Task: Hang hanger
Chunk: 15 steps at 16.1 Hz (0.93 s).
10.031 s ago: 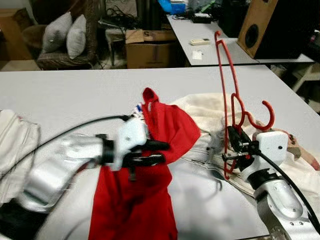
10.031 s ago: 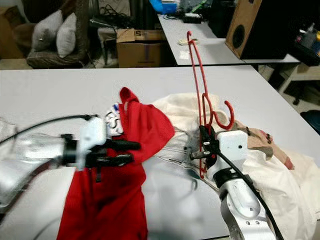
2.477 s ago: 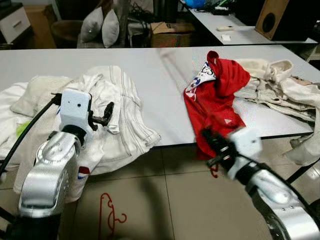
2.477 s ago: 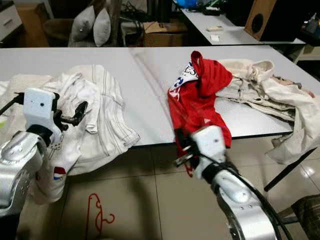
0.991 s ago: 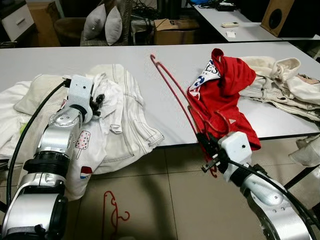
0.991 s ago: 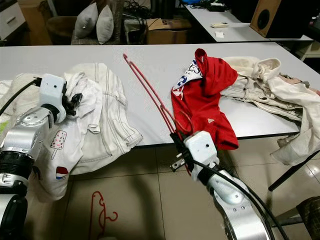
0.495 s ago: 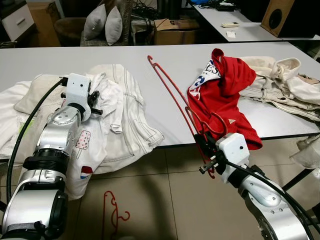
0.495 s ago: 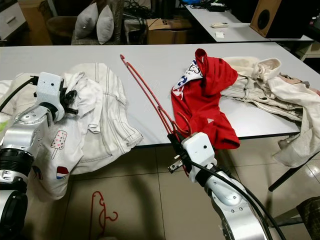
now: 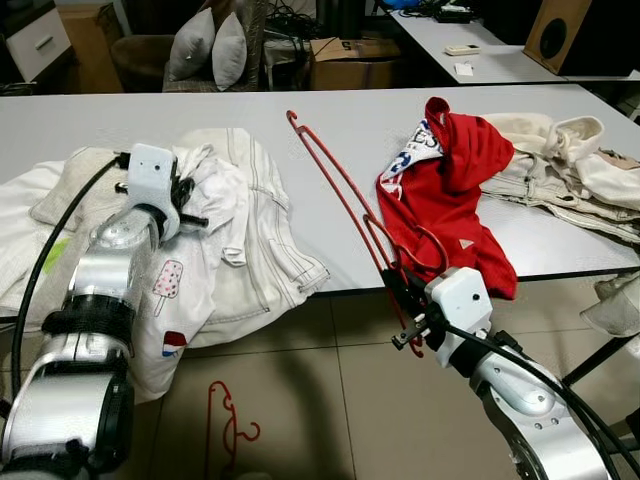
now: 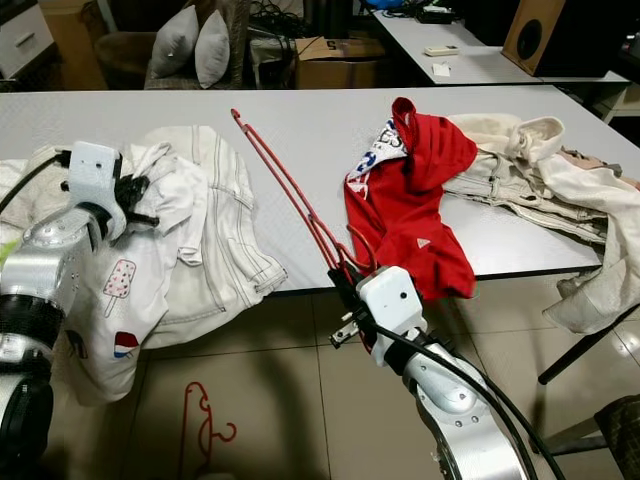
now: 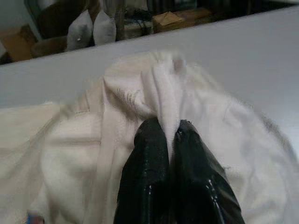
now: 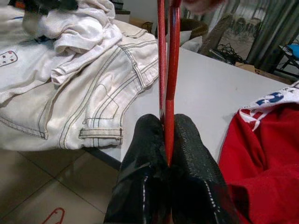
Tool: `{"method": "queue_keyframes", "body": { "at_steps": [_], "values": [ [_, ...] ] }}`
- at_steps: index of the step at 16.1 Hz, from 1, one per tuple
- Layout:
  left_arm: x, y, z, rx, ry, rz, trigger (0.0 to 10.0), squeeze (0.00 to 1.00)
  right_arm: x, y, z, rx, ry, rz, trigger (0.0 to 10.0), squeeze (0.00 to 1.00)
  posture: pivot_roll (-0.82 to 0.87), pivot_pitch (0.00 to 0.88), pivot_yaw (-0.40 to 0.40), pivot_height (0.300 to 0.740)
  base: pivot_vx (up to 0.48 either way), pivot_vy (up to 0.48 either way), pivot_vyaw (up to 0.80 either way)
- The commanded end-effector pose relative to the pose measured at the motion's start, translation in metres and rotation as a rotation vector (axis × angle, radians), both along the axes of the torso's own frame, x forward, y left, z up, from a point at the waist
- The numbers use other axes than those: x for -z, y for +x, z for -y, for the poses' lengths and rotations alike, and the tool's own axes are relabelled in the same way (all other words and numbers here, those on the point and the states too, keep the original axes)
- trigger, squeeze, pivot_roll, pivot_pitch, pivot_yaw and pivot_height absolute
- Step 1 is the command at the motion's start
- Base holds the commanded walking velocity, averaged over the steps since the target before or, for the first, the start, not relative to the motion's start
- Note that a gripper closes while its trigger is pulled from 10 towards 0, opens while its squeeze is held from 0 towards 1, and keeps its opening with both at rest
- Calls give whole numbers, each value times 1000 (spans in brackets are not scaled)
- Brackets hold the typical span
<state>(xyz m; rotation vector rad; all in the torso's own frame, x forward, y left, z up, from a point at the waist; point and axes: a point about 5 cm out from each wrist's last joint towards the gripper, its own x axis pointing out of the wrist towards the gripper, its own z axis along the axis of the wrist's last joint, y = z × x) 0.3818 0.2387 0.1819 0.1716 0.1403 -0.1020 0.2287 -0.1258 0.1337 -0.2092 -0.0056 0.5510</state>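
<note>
A thin red wire hanger (image 9: pixel 345 195) is held tilted over the surface's near edge, its lower end clamped between black fingers (image 12: pixel 145 172), its long straight end pointed up and away.

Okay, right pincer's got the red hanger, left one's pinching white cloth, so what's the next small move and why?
Probably lift the white garment with the left pincer and keep the hanger where it is. The right pincer is shut on its lower end, off the table edge, while the left pincer pinches a fold of that garment, and a gap of bare table separates them.
</note>
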Motion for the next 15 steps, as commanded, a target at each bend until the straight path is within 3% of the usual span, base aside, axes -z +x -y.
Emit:
{"method": "queue_keyframes", "body": {
  "at_steps": [1,4,6,8,10,12,15],
  "values": [
    [-16,4,-3,7,-10,44,0,0,-1,1,-1,-2,3,17,10000,0,90,0,34,740,0,0,0],
    [-41,10,-2,38,-9,105,0,0,-1,2,-2,-1,7,18,10000,0,98,0,32,740,0,0,0],
    [-69,15,-2,58,-52,182,0,0,0,3,-1,2,8,18,10000,0,106,0,27,740,0,0,0],
    [-98,17,-2,82,-80,255,0,0,0,3,-2,2,11,18,10000,0,110,0,23,740,0,0,0],
    [-141,17,-2,123,-106,362,0,0,0,4,-3,0,14,18,10000,0,113,0,20,740,0,0,0],
    [-161,15,-4,142,-89,401,0,0,0,4,-3,-1,15,18,10000,0,114,0,20,740,0,0,0],
    [-174,14,-7,157,-94,427,0,0,0,4,-3,0,19,20,10000,0,118,0,22,740,0,0,0]
  ]
}}
